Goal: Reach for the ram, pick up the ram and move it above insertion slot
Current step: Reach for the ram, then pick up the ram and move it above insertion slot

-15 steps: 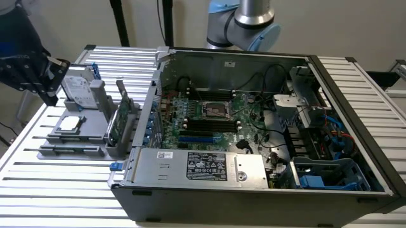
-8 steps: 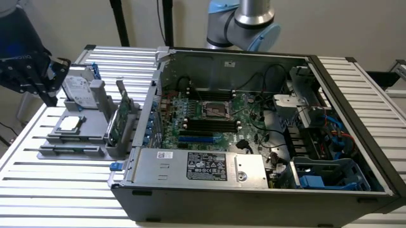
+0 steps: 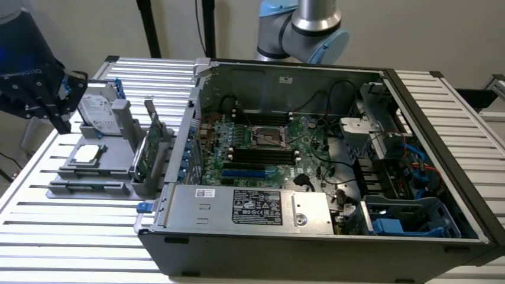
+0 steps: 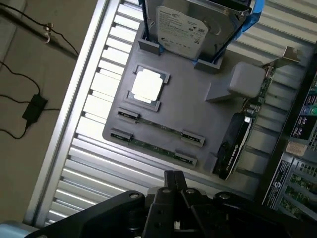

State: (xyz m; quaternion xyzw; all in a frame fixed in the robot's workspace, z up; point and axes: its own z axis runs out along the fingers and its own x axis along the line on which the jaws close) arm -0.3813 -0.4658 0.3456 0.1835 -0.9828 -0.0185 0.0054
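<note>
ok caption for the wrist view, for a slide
Shut fingers above a gray tray holding two ram sticks, a cpu, a hard drive and a card.

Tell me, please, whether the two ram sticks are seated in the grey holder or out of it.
Seated: both ram sticks lie in parallel slots of the grey holder, with end brackets at each tip.

The table (image 3: 79, 248) is made of bright, ribbed metal. The holder tray (image 4: 198, 116) is moulded in matt grey plastic. The hard drive (image 4: 190, 25) is faced with shiny metal and a paper label. The ram (image 4: 161, 128) is recorded as dull green board.
</note>
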